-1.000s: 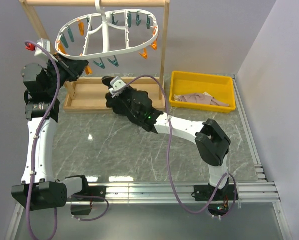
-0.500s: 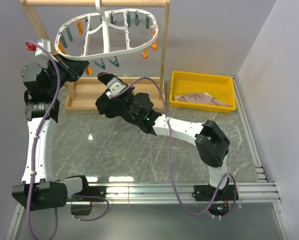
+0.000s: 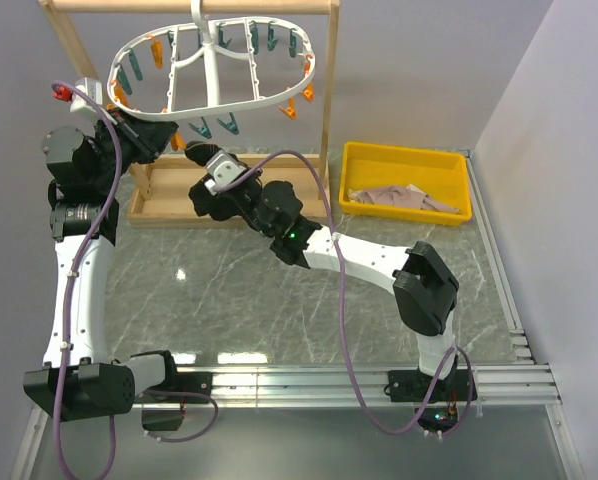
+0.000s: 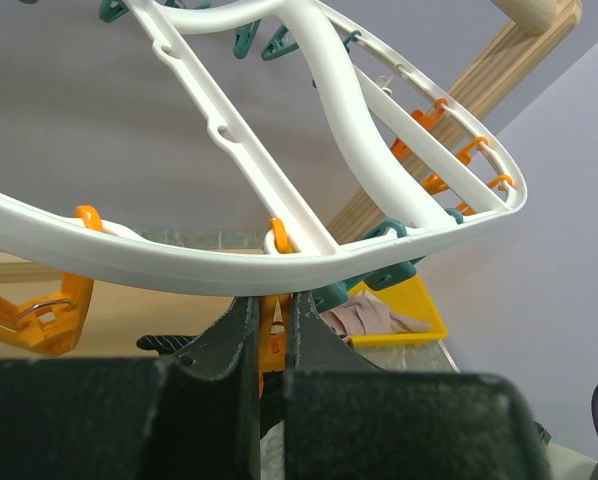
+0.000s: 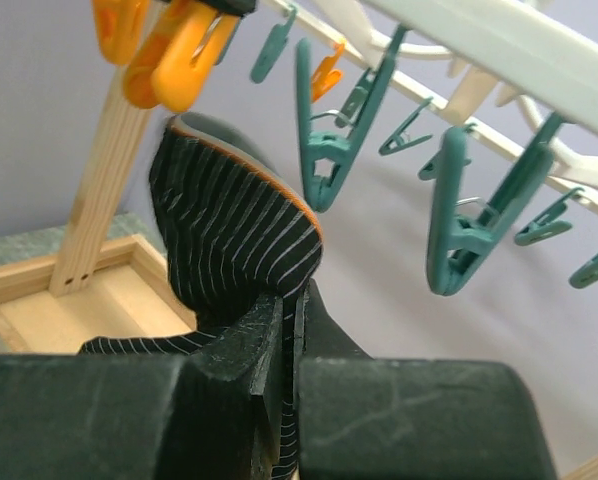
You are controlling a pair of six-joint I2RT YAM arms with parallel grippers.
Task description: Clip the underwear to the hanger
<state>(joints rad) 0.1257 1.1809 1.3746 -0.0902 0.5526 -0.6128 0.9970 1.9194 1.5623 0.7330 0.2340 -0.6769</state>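
Underwear (image 5: pixel 234 225) sits pinched in your right gripper (image 5: pixel 289 300). Its jaws are closed on a fold of the black ribbed knit, so an orange-trimmed edge stands up above the fingertips. In the right wrist view that raised edge is just below and slightly right of the orange peg (image 5: pixel 149 45), near it but not touching. Your left gripper (image 4: pixel 272 325) is clamped on what I take to be that same peg, under the near rim of the hanger (image 4: pixel 309 265). The peg's two tips look spread apart (judging from the right wrist view alone), so the squeeze is probably holding it open for you.

The step in hand is feeding the cloth into the peg's mouth. To do it well, bring the raised edge up and to the left so it passes between the orange tips, not beside them. Push in deep enough that the peg bites several ribs of the knit rather than only the trim. Hold the left squeeze steady until the cloth is seated, then let the peg close before the right jaws release.

Watch the teal pegs (image 5: pixel 324 150) hanging just right of the fold, since the cloth could snag on one. The hanger hangs from the wooden frame (image 3: pixel 329 110) and will likely swing, so a hard shove would push the peg away. Move slowly.
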